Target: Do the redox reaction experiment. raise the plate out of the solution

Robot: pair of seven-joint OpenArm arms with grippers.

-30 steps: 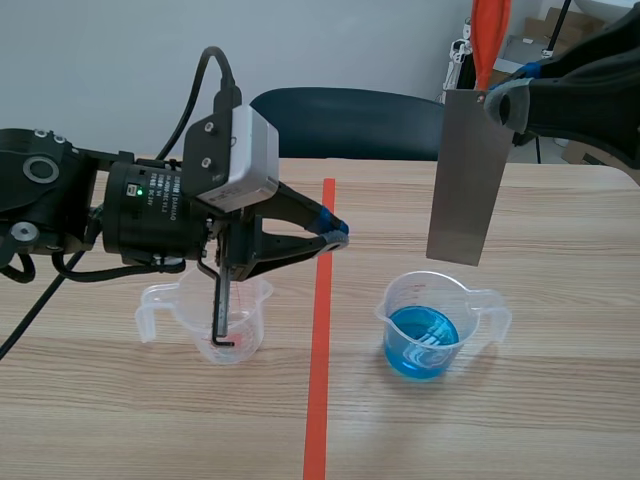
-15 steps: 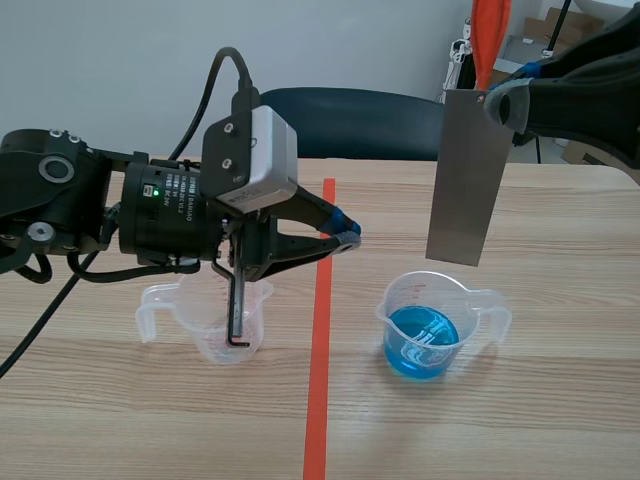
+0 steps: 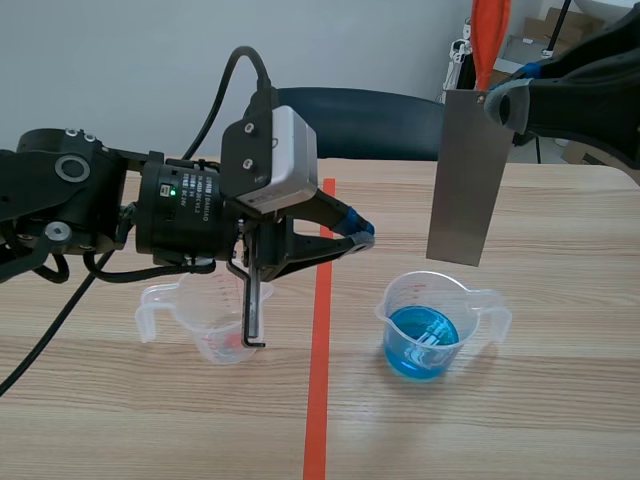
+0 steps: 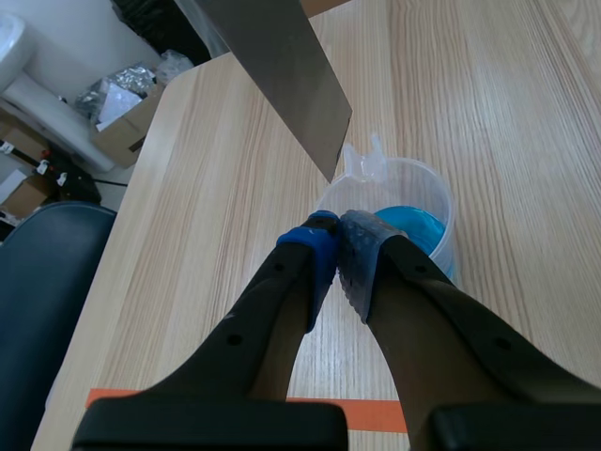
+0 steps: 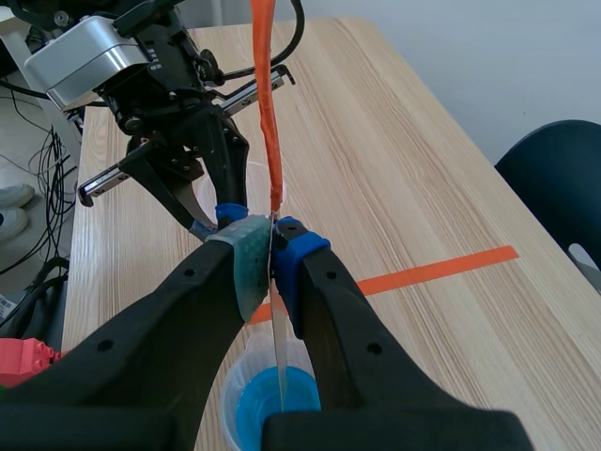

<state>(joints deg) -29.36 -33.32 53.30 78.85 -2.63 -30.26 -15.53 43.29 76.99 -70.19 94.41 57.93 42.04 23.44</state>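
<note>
A grey metal plate (image 3: 468, 175) hangs upright in the air, its lower edge just above a clear beaker of blue solution (image 3: 425, 328). My right gripper (image 3: 503, 104) is shut on the plate's upper corner. In the right wrist view the plate (image 5: 269, 122) shows edge-on between the pads, with the blue beaker (image 5: 272, 402) below. My left gripper (image 3: 356, 232) hovers shut on nothing, left of the blue beaker. In the left wrist view its tips (image 4: 340, 241) meet in front of the beaker (image 4: 418, 221) and the plate (image 4: 282, 66).
A second clear beaker (image 3: 195, 315) with a trace of pink liquid stands at the left. The left gripper's own rail shows in front of its right rim. An orange tape line (image 3: 320, 340) runs between the beakers. A dark chair (image 3: 380, 120) stands behind the table.
The left arm has shifted to the right, its gripper rail passing in front of the left beaker toward its right rim. The right arm and the plate have stayed still.
</note>
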